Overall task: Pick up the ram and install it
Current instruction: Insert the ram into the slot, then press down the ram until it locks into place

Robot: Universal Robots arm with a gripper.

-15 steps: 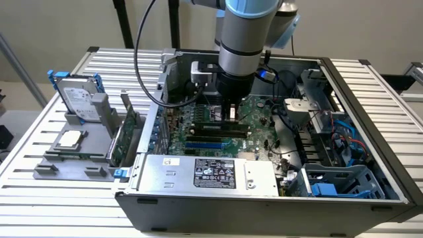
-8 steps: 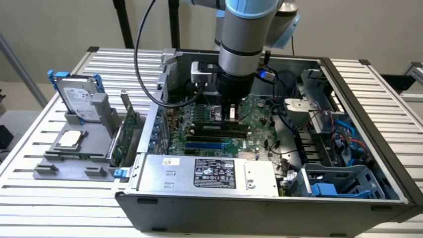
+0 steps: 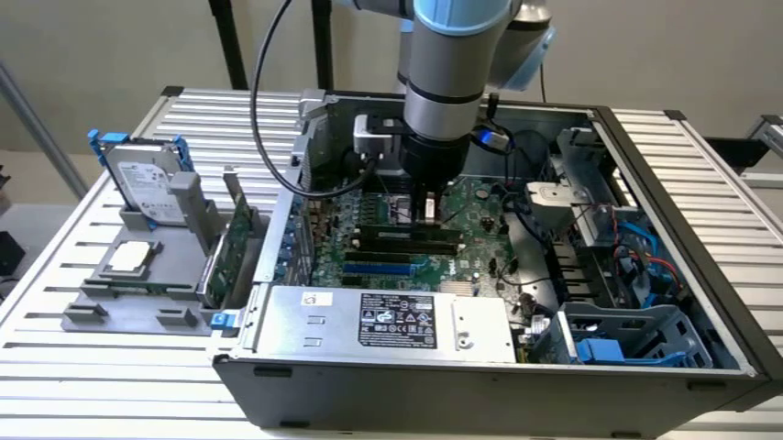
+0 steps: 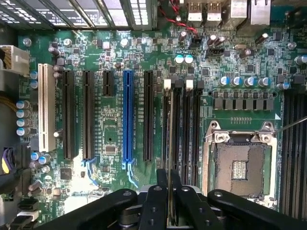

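We see the gripper (image 3: 427, 213) down inside the open computer case (image 3: 636, 137), just above the motherboard (image 3: 471, 197). In the wrist view its fingers (image 4: 162, 201) are pinched narrow on the ram (image 4: 169, 158), held edge-on and standing over one of the black memory slots (image 4: 194, 129) beside the CPU socket (image 4: 240, 165). It looks to be touching the slot, though we cannot be sure from this angle. On the exterior view's left, outside the case, a hard drive (image 3: 143, 188) and a green expansion card (image 3: 235, 243) stand in a grey holder (image 3: 135, 307).
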